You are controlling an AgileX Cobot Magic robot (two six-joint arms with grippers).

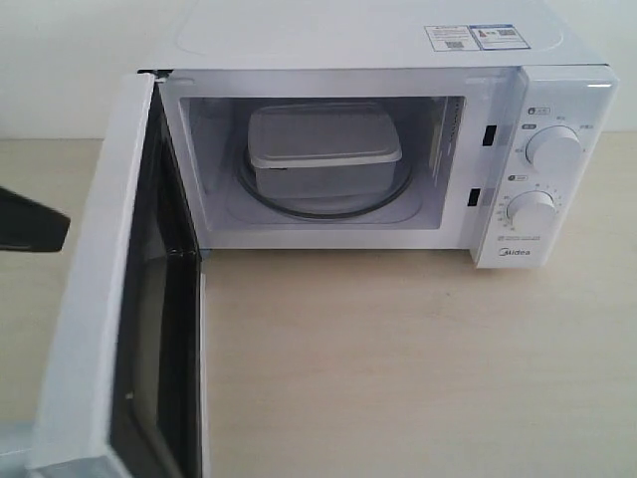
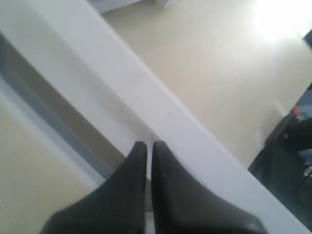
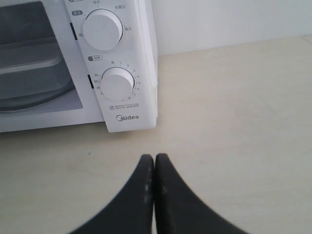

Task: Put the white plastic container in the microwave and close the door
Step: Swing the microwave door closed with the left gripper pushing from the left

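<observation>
We list, left to right:
- left gripper (image 2: 147,145), jaws clenched on nothing, just outside the door (image 1: 100,299)
- door, swung wide open
- microwave (image 1: 368,35), standing on the counter (image 1: 418,368)
- container (image 1: 323,144), lid on, inside the microwave on the glass turntable (image 1: 400,189)
- two dials (image 1: 554,149) on the right panel
- right gripper (image 3: 154,157), jaws clenched on nothing, over the counter near the dials

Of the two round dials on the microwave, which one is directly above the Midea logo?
The lower dial, ringed with numbers; the upper dial sits above it, farther from the logo.
</observation>
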